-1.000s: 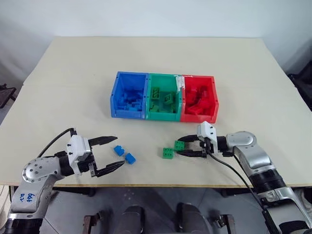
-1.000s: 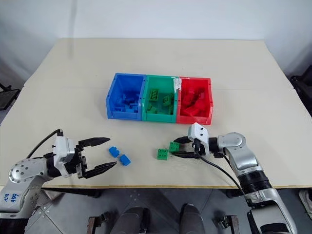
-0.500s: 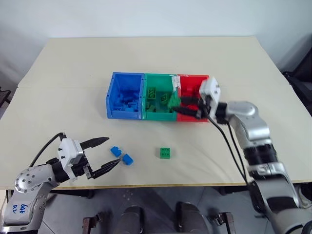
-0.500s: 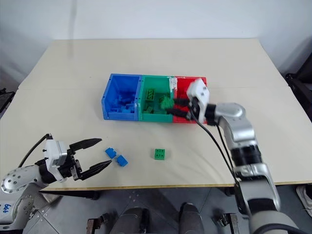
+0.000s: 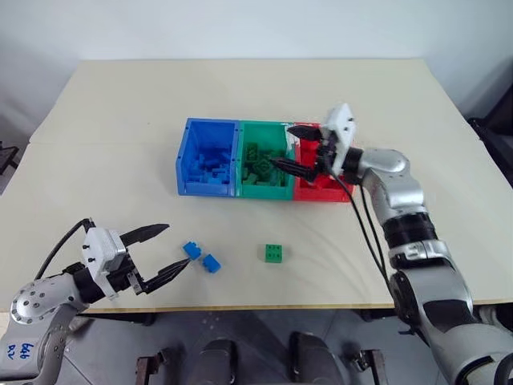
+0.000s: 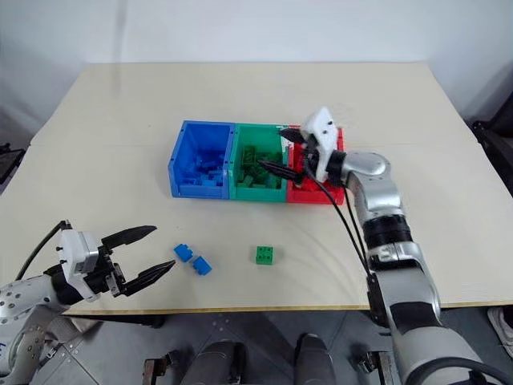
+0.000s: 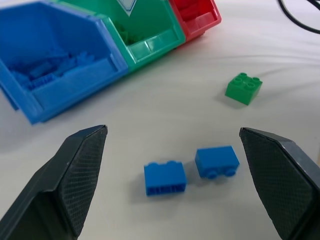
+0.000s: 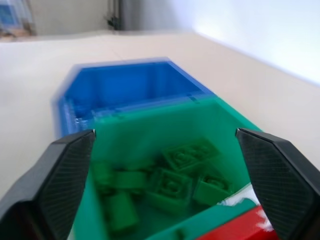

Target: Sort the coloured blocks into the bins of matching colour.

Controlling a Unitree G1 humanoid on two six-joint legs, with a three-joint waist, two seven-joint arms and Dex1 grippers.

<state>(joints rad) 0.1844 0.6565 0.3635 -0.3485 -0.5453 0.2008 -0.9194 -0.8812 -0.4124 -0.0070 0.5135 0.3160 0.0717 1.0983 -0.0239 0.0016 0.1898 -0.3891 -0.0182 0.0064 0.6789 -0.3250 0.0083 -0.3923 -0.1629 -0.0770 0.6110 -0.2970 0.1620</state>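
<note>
The green bin (image 5: pixel 267 164) sits mid-row between the blue bin (image 5: pixel 208 158) and the red bin (image 5: pixel 321 172), full of green bricks. The right gripper (image 5: pixel 298 149) hangs over it, fingers spread wide and empty. It should lift clear without clipping a rim. One green brick (image 5: pixel 273 253) and two blue bricks (image 7: pixel 190 170) lie on the table (image 5: pixel 120 144); the left gripper (image 5: pixel 159 252), wide open and empty, faces the blue pair and should pick one at a time.

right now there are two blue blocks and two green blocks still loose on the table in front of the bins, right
Not quite: a single green block is loose on the table, not two. The two blue blocks do lie there in front of the bins, as the left eye view shows.
</note>
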